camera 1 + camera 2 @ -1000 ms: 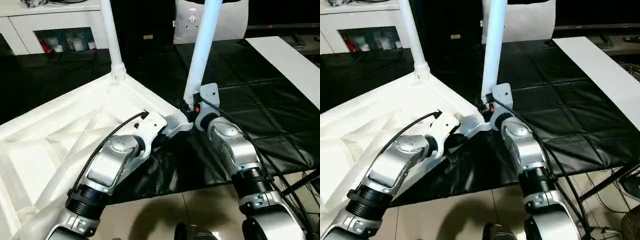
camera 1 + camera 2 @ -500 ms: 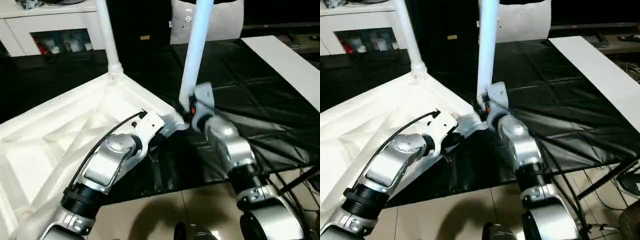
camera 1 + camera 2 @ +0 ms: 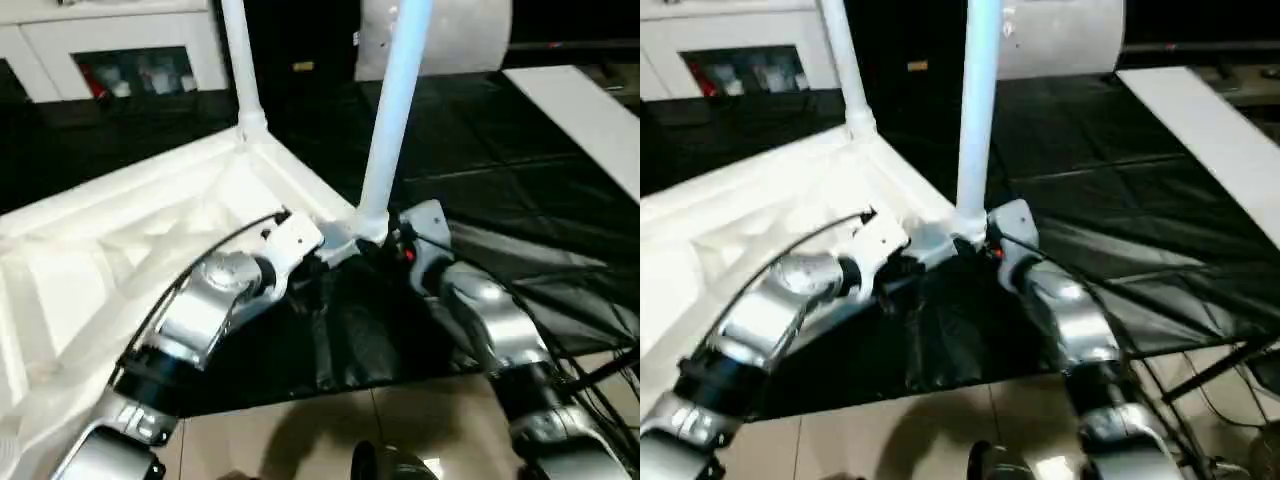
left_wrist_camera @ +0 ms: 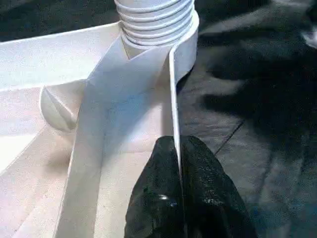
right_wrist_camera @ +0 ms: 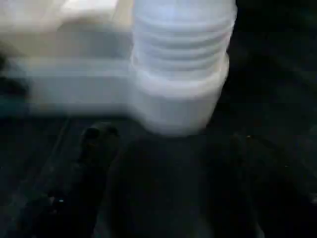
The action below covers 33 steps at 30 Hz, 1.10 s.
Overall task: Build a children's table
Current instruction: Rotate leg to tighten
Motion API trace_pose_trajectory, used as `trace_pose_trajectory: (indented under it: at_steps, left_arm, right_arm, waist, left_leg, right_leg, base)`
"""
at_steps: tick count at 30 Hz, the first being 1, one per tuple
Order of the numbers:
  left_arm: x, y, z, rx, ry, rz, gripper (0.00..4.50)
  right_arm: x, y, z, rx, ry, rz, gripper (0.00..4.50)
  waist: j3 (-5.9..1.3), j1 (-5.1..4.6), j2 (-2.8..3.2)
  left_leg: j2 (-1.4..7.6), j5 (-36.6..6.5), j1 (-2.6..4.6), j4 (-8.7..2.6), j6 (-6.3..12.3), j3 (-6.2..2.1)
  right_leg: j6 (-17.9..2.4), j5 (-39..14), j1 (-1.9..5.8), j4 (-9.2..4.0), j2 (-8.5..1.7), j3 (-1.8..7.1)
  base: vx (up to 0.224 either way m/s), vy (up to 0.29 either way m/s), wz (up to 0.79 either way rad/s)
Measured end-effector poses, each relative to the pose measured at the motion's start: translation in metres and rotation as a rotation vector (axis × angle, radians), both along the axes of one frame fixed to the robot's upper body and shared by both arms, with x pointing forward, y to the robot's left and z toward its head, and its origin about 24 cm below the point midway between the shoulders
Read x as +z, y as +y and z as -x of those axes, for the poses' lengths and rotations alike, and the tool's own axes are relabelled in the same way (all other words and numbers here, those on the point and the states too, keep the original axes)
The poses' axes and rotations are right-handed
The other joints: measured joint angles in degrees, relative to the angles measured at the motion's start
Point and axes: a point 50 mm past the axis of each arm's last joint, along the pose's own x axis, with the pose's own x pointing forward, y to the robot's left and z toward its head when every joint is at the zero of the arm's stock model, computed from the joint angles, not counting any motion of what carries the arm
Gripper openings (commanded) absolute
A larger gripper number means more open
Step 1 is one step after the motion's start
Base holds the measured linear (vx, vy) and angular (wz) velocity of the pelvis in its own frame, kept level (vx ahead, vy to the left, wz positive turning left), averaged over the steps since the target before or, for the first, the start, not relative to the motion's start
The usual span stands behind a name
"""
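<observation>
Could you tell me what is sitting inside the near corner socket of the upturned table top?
A white leg stands upright in the near corner socket of the table top, its ribbed base visible at the rim; the depth it reaches is hidden by the socket wall.

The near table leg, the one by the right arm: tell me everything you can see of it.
The near leg is a long, smooth white plastic tube, widest at its foot. It stands close to upright in the round socket at the near corner of the upturned tabletop, and threaded ridges show above the socket rim. Its upper end runs out of the picture. The right end effector sits just before the socket, fingers spread, not gripping it. The left end effector pinches the tabletop's rim beside the socket.
</observation>
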Motion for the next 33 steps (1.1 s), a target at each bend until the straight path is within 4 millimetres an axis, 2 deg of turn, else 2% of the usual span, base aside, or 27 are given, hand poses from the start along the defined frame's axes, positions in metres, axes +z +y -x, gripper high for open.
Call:
trace_pose_trajectory:
  at_steps: [2,5,9,11,15,18,21,28,32,33]
  left_arm:
    - [0.000,0.004,0.000,-0.028,-0.001,-0.013,0.00]
    - [-0.001,0.011,0.001,-0.095,0.005,-0.034,0.00]
    - [-0.005,0.017,0.005,-0.213,0.026,-0.071,0.00]
    - [-0.005,0.020,0.008,-0.277,0.033,-0.090,0.00]
    - [-0.006,0.022,0.015,-0.410,0.042,-0.124,0.00]
    - [-0.007,0.021,0.019,-0.491,0.045,-0.142,0.00]
    - [-0.007,0.020,0.020,-0.526,0.047,-0.148,0.00]
    - [-0.007,0.017,0.022,-0.586,0.051,-0.157,0.00]
    - [-0.007,0.017,0.023,-0.598,0.046,-0.159,0.00]
    - [-0.008,0.017,0.022,-0.601,0.047,-0.159,0.00]
  right_arm:
    - [0.005,-0.009,0.005,0.046,-0.024,0.003,4.28]
    - [0.025,-0.019,0.006,0.122,-0.111,0.011,4.48]
    - [0.037,-0.034,0.008,0.206,-0.140,0.037,4.48]
    - [0.042,-0.038,0.009,0.260,-0.136,0.037,4.48]
    - [0.050,-0.035,0.010,0.397,-0.122,0.036,4.48]
    - [0.050,-0.028,0.009,0.471,-0.128,0.084,4.48]
    - [0.048,-0.023,0.010,0.524,-0.110,0.087,4.48]
    - [0.035,-0.018,0.012,0.609,-0.010,0.065,3.75]
    - [0.031,-0.017,0.013,0.636,0.017,0.069,3.54]
    - [0.030,-0.017,0.013,0.638,0.025,0.066,3.32]
  waist:
    - [-0.01,0.54,0.02]
    - [-0.09,1.59,0.14]
    - [-0.17,2.98,0.26]
    - [-0.18,3.50,0.27]
    - [-0.40,4.62,0.37]
    - [-0.79,5.55,0.29]
    - [-0.89,6.09,0.22]
    - [-0.96,7.06,0.14]
    - [-0.97,7.15,0.14]
    - [-0.97,7.15,0.14]
  left_leg:
    - [0.04,0.00,-0.02,0.14,0.00,0.10]
    - [0.10,0.11,0.03,0.14,0.14,0.12]
    - [0.11,0.13,0.79,0.14,0.14,0.21]
    - [0.10,0.10,0.90,0.15,0.09,0.24]
    - [0.10,0.20,0.93,0.18,-0.01,0.25]
    - [0.11,0.26,0.90,0.17,-0.04,0.25]
    - [0.08,0.25,0.89,0.18,-0.05,0.27]
    - [0.10,0.30,0.96,0.18,-0.10,0.34]
    - [0.10,0.31,0.96,0.19,-0.13,0.34]
    - [0.10,0.31,0.96,0.19,-0.13,0.34]
  right_leg:
    - [-0.17,-0.20,-0.28,0.52,0.00,0.11]
    - [-0.20,-0.22,-0.32,0.58,0.10,0.11]
    - [-0.04,-0.29,0.39,0.57,0.08,0.14]
    - [-0.03,-0.30,0.52,0.53,0.04,0.15]
    - [0.00,-0.28,0.67,0.52,0.00,0.18]
    - [0.08,-0.33,0.68,0.54,-0.02,0.20]
    - [0.11,-0.34,0.68,0.54,-0.05,0.27]
    - [0.10,-0.34,0.68,0.66,-0.04,0.31]
    - [0.10,-0.34,0.68,0.67,-0.04,0.32]
    - [0.10,-0.34,0.68,0.67,-0.04,0.32]
  base:
    - [0.000,0.000,0.00]
    - [0.000,0.000,0.00]
    - [0.000,0.000,0.00]
    - [0.000,0.000,0.00]
    - [0.000,0.000,0.00]
    - [0.000,0.000,0.00]
    - [0.000,0.000,0.00]
    - [0.000,0.000,0.00]
    - [0.000,0.000,0.00]
    - [0.000,0.000,0.00]
